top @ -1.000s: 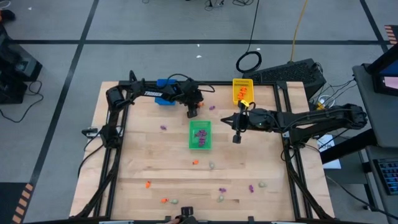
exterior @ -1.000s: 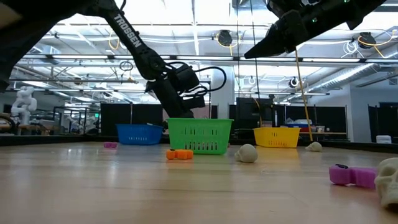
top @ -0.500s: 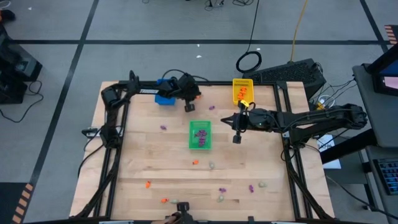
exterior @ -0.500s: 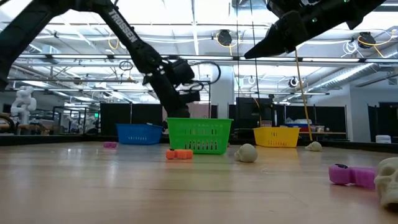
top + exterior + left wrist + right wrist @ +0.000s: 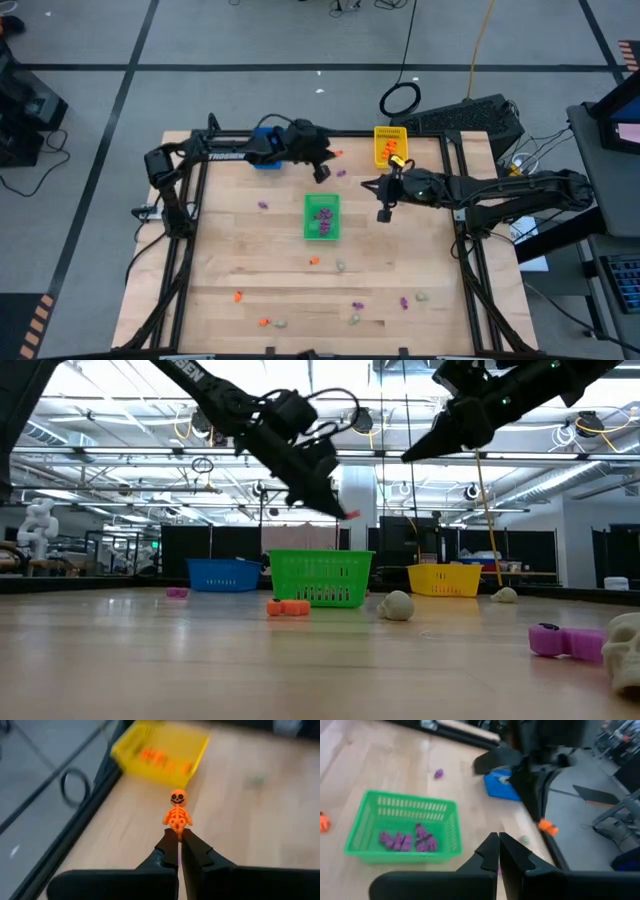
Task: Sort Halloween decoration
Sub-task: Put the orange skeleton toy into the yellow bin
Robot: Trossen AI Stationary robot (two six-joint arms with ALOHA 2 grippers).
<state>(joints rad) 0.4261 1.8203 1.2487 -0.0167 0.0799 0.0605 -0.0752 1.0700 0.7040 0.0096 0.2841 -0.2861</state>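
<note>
My left gripper (image 5: 325, 166) hangs above the table's far middle, between the blue tray (image 5: 265, 157) and the yellow tray (image 5: 389, 146), shut on a small orange skeleton trinket (image 5: 176, 812). The trinket also shows as an orange speck at the fingertips in the low view (image 5: 351, 514). My right gripper (image 5: 384, 212) is shut, raised beside the green tray (image 5: 321, 216), and I see nothing in it. The green tray holds purple trinkets (image 5: 405, 840). The yellow tray holds orange ones (image 5: 160, 757). My left gripper pinches the skeleton's lower end (image 5: 177, 829) between its two fingertips. The body and head (image 5: 177, 797) stick out past the tips. The fingers slant downward toward the yellow tray. The trinket is lifted clear of the table.
Loose trinkets lie scattered on the wood: purple ones (image 5: 263, 204) (image 5: 341, 172), an orange one (image 5: 313, 261) beside a grey one (image 5: 340, 266), and more along the near edge (image 5: 355, 318). A black frame rail runs along the table's far edge (image 5: 75, 840).
My left gripper has taken hold of the orange skeleton down at the table beside the blue tray. It has risen well clear with it and swung toward the yellow tray, rolling a little. My right gripper has kept almost still.
</note>
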